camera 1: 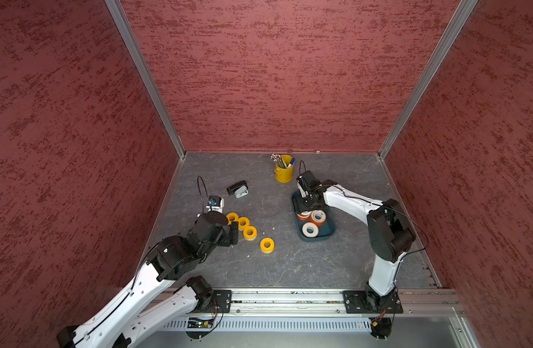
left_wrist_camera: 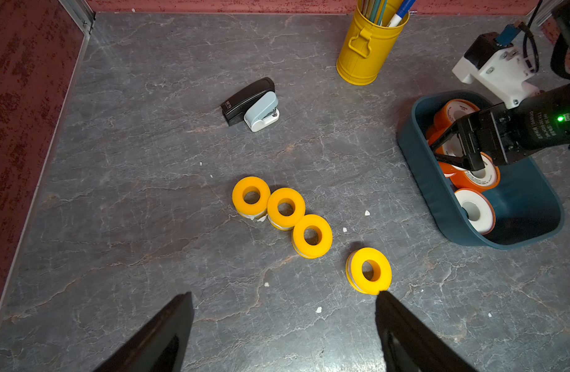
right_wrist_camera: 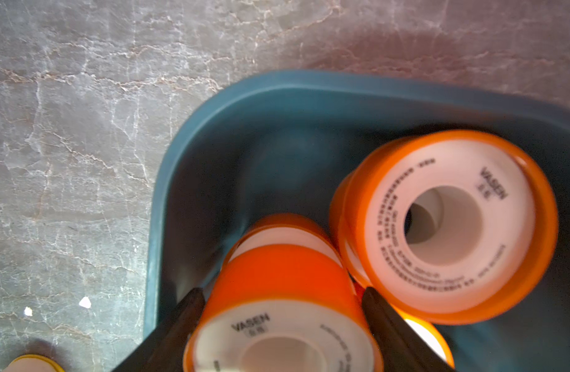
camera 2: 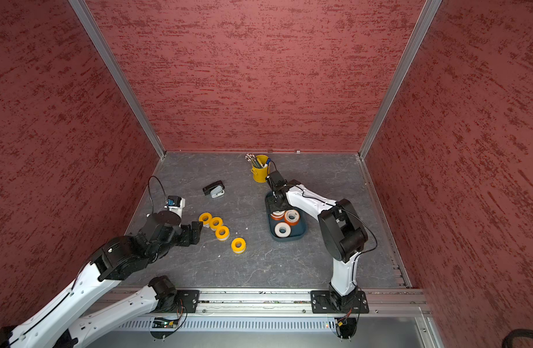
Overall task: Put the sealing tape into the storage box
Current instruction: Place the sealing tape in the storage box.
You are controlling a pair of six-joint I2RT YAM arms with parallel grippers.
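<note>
Placing orange roll [right_wrist_camera: 277, 267] in box [right_wrist_camera: 212, 96] with right end effector [right_wrist_camera: 281, 291] seemingly clamped on it, left end effector [left_wrist_camera: 285, 294] agape; next: release, withdraw.

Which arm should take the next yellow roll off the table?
Left. The left gripper stands open beside the four loose yellow rolls. The right gripper is down in the storage box, jaws flanking an orange roll.

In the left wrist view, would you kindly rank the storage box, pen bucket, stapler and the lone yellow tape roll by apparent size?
1. storage box
2. yellow pen bucket, its top cropped
3. stapler
4. lone yellow tape roll, only slightly smaller-looking and nearer the camera, so this last pair is unsure.
</note>
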